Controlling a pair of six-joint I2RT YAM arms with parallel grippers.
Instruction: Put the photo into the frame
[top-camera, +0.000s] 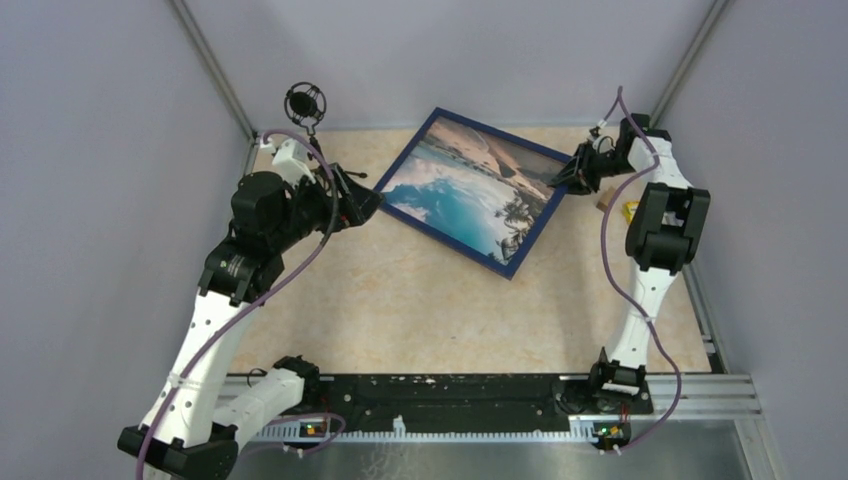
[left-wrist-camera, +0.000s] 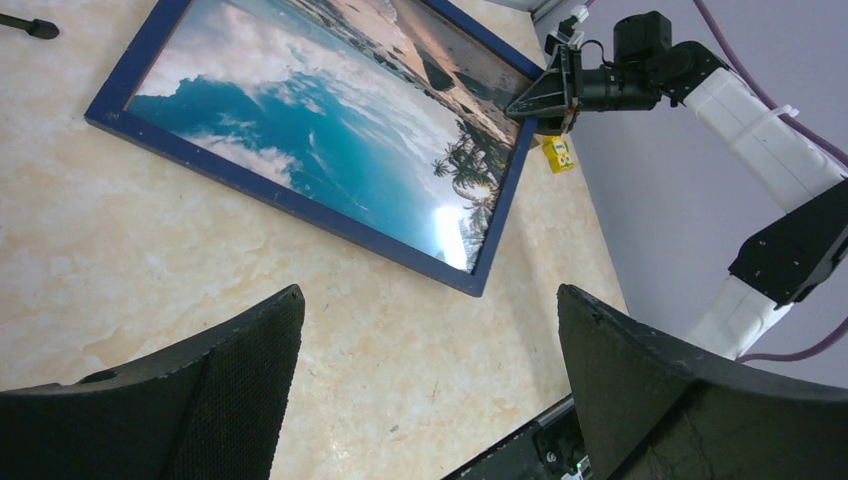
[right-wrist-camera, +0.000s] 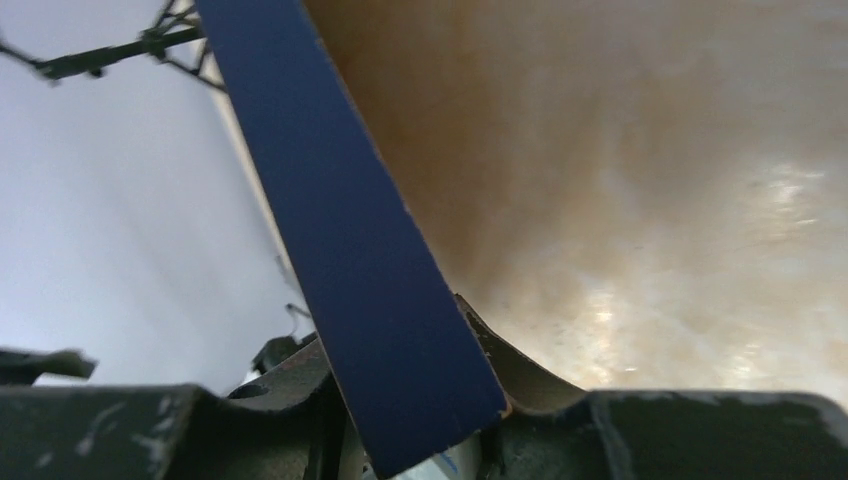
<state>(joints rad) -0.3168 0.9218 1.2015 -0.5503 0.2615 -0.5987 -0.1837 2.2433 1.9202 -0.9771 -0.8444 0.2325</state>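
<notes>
Looking across the table (top-camera: 400, 320), the photo (top-camera: 465, 185) seems already seated inside the frame (top-camera: 445, 241), sandy side up, toward the far wall. The right gripper (top-camera: 562, 177) has its fingers closed on the frame's rail at the right corner. The left gripper (left-wrist-camera: 430, 300) hangs wide open and empty near the left corner, not touching. Little looks left beyond letting go, though whether the print sits fully home I cannot tell.

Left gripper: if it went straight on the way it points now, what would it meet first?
Most likely the near blue rail of the frame; the open left gripper has the framed photo before it. Depth is unclear; it might touch table first.
</notes>
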